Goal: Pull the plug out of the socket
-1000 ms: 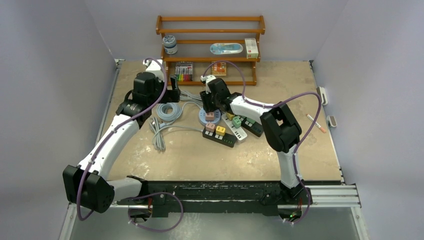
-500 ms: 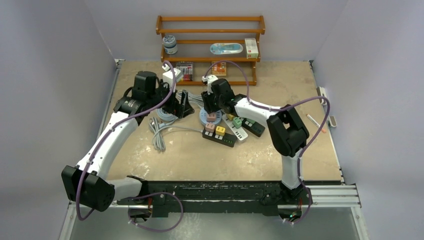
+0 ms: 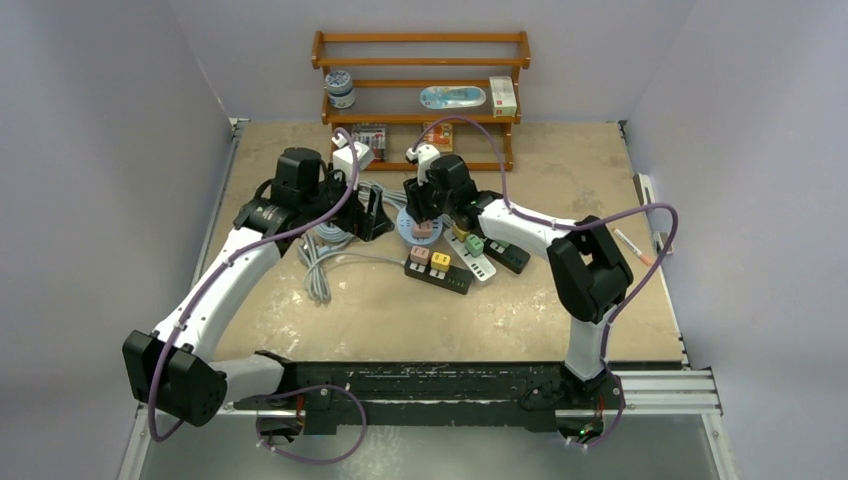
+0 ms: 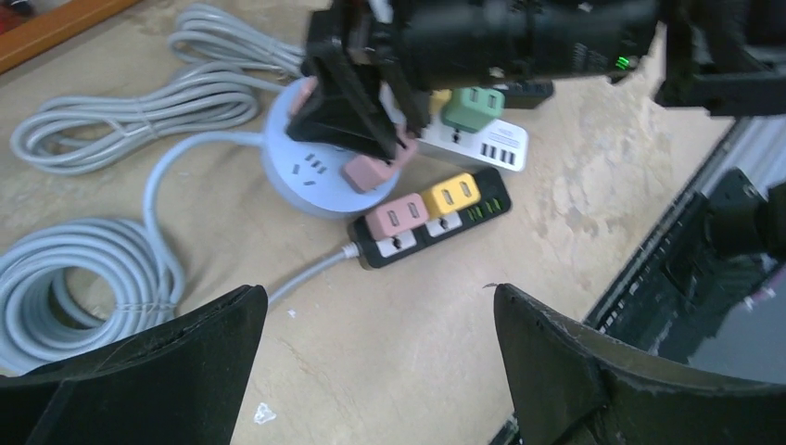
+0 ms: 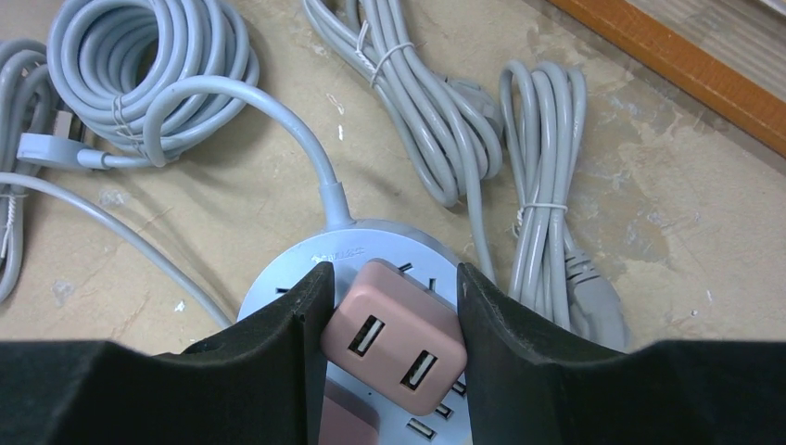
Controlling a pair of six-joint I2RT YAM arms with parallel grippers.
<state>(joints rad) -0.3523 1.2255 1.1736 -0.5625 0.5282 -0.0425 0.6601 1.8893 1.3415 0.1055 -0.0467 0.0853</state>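
Plug [image 5: 394,338] inside right tool [image 5: 391,286], wrist view

The left arm [image 3: 215,290] and right arm [image 3: 515,222] are alike: white link shells between bulky black joint housings, with a purple cable [image 3: 362,422] looping along each. The left gripper [image 4: 378,306] and right gripper [image 5: 394,278] have matte black fingers [image 5: 528,362] that are wedge-shaped and rough-edged.

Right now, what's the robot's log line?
right end effector: shut on pink plug | plug: on round socket | left end effector: open, empty
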